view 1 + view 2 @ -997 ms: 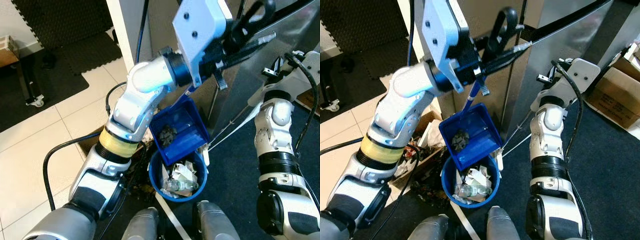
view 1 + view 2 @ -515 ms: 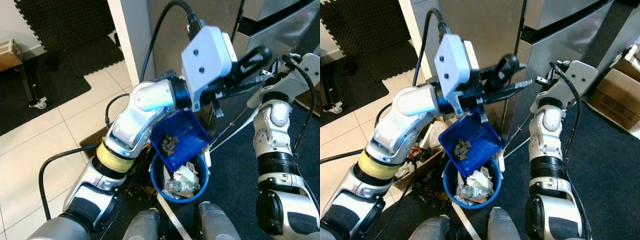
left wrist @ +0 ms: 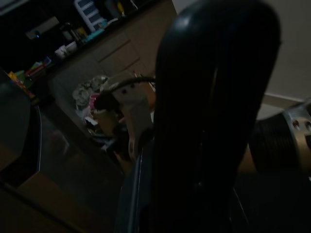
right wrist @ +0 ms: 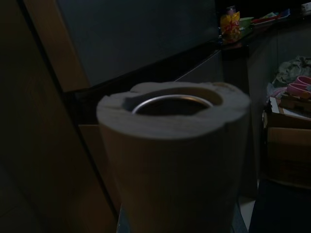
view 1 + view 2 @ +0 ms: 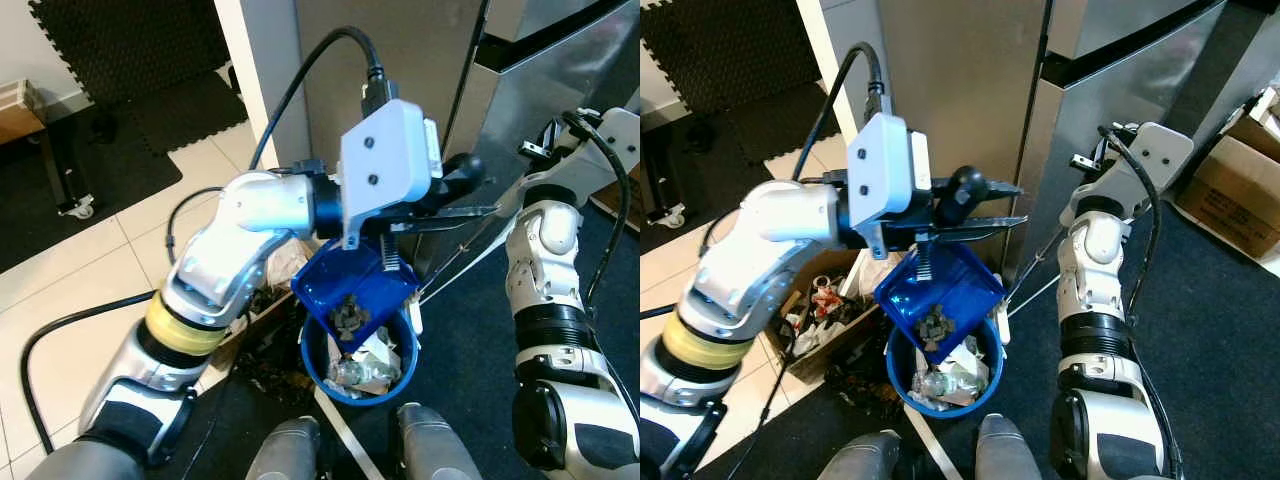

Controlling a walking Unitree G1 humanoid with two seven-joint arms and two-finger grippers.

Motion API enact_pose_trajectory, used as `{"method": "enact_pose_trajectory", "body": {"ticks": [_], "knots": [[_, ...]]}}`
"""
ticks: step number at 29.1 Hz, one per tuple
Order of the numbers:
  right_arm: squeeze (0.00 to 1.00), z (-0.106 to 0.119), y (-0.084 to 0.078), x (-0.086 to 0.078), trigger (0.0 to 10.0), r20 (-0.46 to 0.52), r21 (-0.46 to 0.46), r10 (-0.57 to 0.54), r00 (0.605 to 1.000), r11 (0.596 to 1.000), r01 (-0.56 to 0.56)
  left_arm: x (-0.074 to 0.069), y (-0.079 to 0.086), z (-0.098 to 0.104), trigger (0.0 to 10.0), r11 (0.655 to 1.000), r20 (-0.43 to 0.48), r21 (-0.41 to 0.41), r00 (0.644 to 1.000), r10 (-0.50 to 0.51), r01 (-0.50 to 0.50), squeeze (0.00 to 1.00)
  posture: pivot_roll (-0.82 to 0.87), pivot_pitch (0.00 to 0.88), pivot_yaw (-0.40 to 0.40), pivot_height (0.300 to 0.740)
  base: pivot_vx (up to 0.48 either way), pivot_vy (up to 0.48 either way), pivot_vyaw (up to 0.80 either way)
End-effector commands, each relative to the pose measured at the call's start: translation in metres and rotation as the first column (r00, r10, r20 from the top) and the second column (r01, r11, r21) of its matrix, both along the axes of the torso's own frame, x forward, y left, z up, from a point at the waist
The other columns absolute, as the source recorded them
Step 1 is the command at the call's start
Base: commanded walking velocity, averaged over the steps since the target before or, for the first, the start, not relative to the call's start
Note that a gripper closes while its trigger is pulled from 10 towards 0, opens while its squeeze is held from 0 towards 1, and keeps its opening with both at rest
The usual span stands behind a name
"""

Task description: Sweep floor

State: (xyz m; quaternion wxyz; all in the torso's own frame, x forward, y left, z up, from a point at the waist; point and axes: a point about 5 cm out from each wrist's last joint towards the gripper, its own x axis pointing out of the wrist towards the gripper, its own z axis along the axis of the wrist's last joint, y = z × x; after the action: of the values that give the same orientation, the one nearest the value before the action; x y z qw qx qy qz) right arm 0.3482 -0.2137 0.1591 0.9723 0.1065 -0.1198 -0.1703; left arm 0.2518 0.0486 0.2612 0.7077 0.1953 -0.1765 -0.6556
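Left gripper (image 5: 975, 205) grip on dustpan (image 5: 940, 290) handle hidden behind wrist housing. Bin (image 5: 355, 375) far rim partly occluded by dustpan. Both wrist views dark, near objects blurred.

A blue dustpan (image 5: 940, 295) hangs tilted over a round blue bin (image 5: 902, 372), its open lip pointing down into the bin's mouth. A clump of grey-brown debris (image 5: 933, 326) sits at the low end of the dustpan, right at the lip. The dustpan's thin handle runs up into the left tool (image 5: 975, 215), whose black fingers are clamped on it. The bin stands on dark floor, holding crumpled white paper (image 5: 372, 347) and a clear plastic bottle (image 5: 352, 372).
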Motion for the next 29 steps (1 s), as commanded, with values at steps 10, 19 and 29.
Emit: {"method": "enact_pose_trajectory", "body": {"ticks": [10,19,29], "knots": [[0.00,0.006,0.001,0.003,10.0,0.026,0.007,0.003,1.000,1.000,-0.004,-0.004,0.041,0.017,10.0,0.997,-0.017,0.064,0.999,0.047,-0.046,0.00,0.05,0.000,0.034,0.740,0.000,0.000,0.00],[0.00,0.006,0.007,0.006,10.0,0.020,0.007,0.023,1.000,1.000,-0.023,-0.005,0.066,0.013,10.0,0.979,-0.006,0.178,0.995,0.103,-0.100,0.00,0.07,0.000,0.026,0.740,0.000,0.000,0.00],[0.00,0.005,0.002,0.005,10.0,0.018,0.003,0.016,1.000,1.000,-0.016,0.019,0.072,0.013,10.0,0.943,0.172,0.199,0.957,0.233,-0.265,0.00,0.05,0.000,0.027,0.740,0.000,0.000,0.00]]}}
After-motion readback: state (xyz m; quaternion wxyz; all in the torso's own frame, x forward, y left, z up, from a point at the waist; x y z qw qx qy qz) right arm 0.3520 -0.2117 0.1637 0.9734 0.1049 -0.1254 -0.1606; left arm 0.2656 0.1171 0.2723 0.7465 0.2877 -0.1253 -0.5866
